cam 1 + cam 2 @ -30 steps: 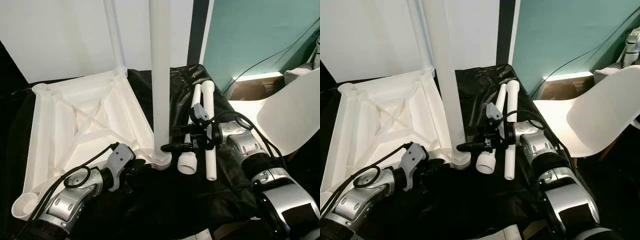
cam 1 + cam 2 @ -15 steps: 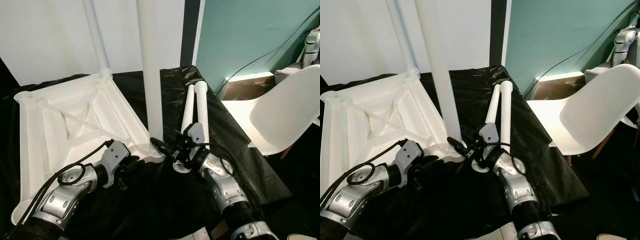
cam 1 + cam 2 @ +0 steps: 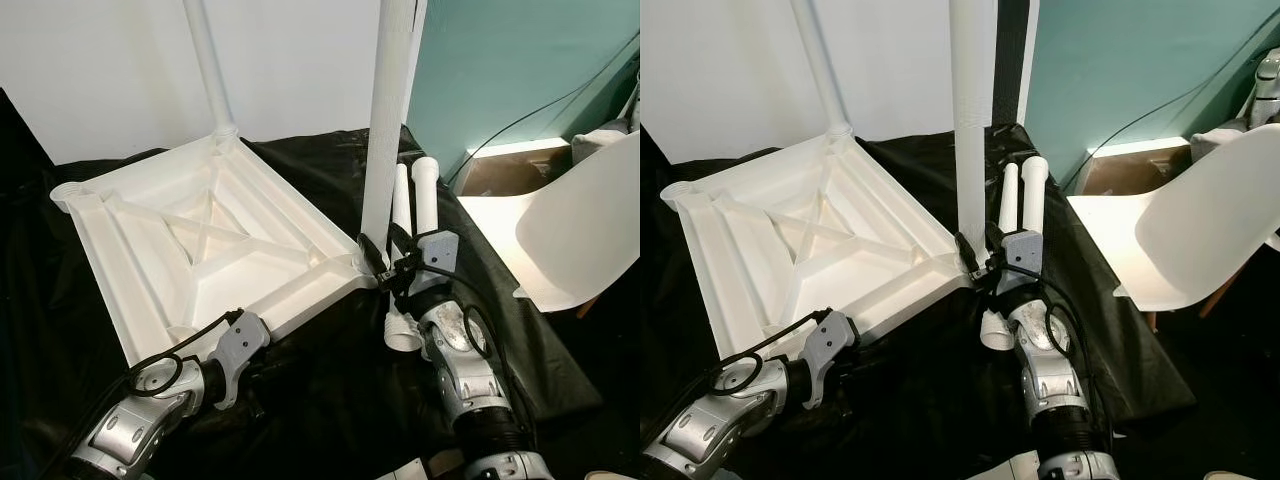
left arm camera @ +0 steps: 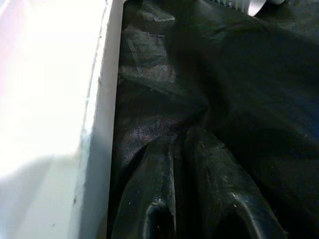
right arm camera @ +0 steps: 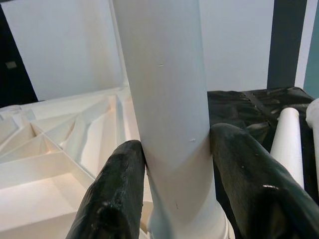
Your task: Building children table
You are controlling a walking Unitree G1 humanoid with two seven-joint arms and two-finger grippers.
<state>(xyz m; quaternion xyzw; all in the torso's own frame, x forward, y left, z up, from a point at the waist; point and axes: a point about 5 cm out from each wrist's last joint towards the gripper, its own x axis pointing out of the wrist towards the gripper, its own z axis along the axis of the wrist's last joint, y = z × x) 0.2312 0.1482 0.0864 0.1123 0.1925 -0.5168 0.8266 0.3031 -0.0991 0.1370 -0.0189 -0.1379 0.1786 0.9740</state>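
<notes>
While it mattered: the upside-down tabletop had swung round since a second ago.
Right gripper: jaws clamped on the upright leg at the tabletop's near corner.
Left gripper: jaws nearly together, beside the tabletop's edge.
Spare legs: just beyond that corner, unfitted.

no readable text, no labels, brands or nos. on any surface

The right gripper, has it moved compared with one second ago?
Yes. The right gripper was beside the loose legs; now it has swung toward the upright leg and clamps its base.
</notes>
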